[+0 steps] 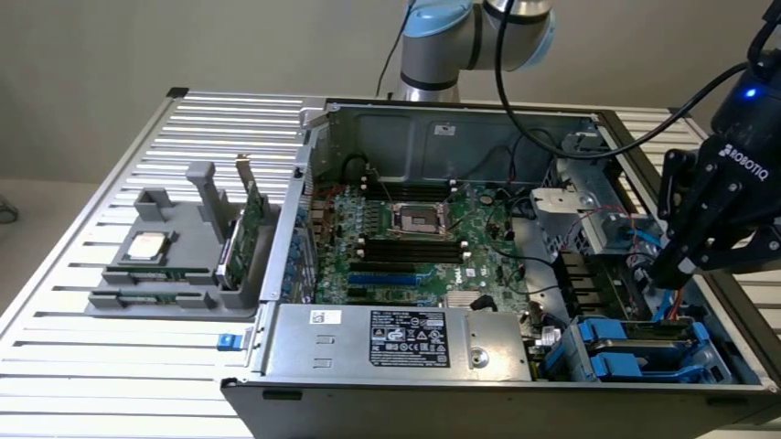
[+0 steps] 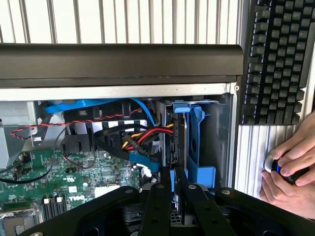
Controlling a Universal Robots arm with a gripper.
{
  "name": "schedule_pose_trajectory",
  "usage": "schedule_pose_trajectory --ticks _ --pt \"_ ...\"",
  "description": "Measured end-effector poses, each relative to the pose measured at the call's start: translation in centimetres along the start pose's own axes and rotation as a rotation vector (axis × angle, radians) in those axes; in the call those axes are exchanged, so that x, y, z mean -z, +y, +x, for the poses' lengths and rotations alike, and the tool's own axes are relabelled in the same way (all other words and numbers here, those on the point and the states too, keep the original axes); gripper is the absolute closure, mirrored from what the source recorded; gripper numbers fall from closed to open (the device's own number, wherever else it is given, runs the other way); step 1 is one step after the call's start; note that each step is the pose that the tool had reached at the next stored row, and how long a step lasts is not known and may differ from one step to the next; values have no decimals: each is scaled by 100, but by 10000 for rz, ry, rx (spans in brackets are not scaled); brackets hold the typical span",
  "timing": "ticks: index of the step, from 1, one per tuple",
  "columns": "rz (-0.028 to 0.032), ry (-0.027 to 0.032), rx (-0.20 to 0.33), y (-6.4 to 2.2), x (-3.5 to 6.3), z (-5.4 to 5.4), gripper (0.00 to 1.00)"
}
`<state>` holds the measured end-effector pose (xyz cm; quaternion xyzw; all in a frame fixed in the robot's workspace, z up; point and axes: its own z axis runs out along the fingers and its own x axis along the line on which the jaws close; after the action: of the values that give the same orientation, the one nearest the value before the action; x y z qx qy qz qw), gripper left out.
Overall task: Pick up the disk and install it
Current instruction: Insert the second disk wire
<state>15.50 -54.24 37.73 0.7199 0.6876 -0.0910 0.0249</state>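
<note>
The disk [image 1: 641, 346], in its blue carrier frame, sits on edge in the drive bay at the front corner of the open computer case [image 1: 440, 128], on the exterior view's right. My gripper [image 1: 668, 273] hangs just above that bay. In the wrist view the gripper [image 2: 174, 196] lies right over the top edge of the disk's [image 2: 197, 147] blue carrier, which reaches up between its black links. Red, yellow and black cables [image 2: 142, 137] run into the bay beside the carrier.
A motherboard [image 1: 415, 238] fills the case floor, with a power supply [image 1: 403, 338] at the front. A grey fixture [image 1: 159, 274] on the exterior view's left holds a processor chip [image 1: 146, 245] and a green card [image 1: 251, 229]. A keyboard [image 2: 278, 59] and two hands [image 2: 290, 172] on a small dark device lie beside the case.
</note>
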Motion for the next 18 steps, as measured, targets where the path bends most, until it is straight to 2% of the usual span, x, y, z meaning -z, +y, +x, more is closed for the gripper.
schedule_pose_trajectory --ticks 7,9,14,18 --pt "-3 -12 15 9 13 76 82" --pt "-9 -42 41 9 15 86 82" --pt "-33 -168 145 10 20 87 82" --pt "-40 -178 184 10 21 87 80"
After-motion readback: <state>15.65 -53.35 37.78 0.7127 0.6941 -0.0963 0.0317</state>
